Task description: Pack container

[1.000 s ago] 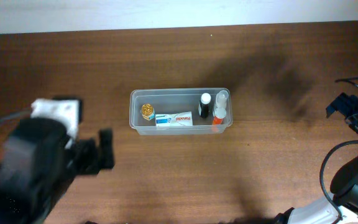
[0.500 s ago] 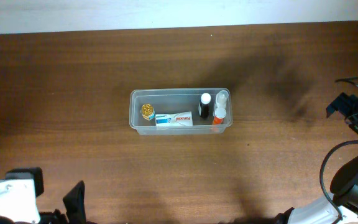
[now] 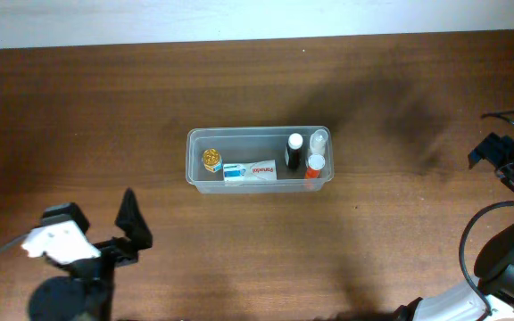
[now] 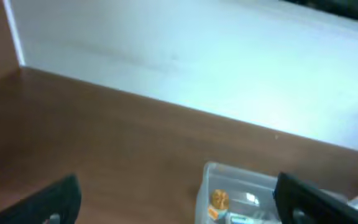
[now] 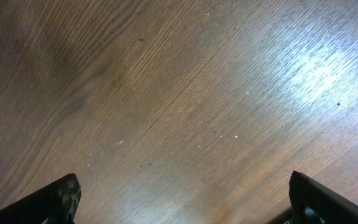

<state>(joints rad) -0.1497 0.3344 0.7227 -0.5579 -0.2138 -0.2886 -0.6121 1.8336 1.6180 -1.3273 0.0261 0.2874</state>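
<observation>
A: What does the overhead view show?
B: A brown desk (image 3: pixel 400 241). One clear container (image 3: pixel 248 141) sits at its centre, its long side running from nine to three o'clock. Inside are one gold-lidded jar (image 3: pixel 211 160) at the nine o'clock end, one flat box (image 3: pixel 250 171) lying in the middle, and three upright bottles (image 3: pixel 294 152) at the three o'clock end. The left pincer (image 3: pixel 96 223) is at seven o'clock, well apart from the container, spread wide and holding nothing.
A: And the left wrist view?
B: Two dark fingertips (image 4: pixel 55 199) sit far apart in the bottom corners. The container's nine o'clock end shows low between them, with a pale wall (image 4: pixel 197 62) beyond.
A: The right wrist view?
B: Only bare desk. The right pincer (image 5: pixel 185 199) is also wide and empty.
A: What could go wrong?
B: Nothing loose is visible on the desk, so packing looks nearly done. A careless sweep by the left pincer could clip the rim, slide the light container or topple the bottles.
</observation>
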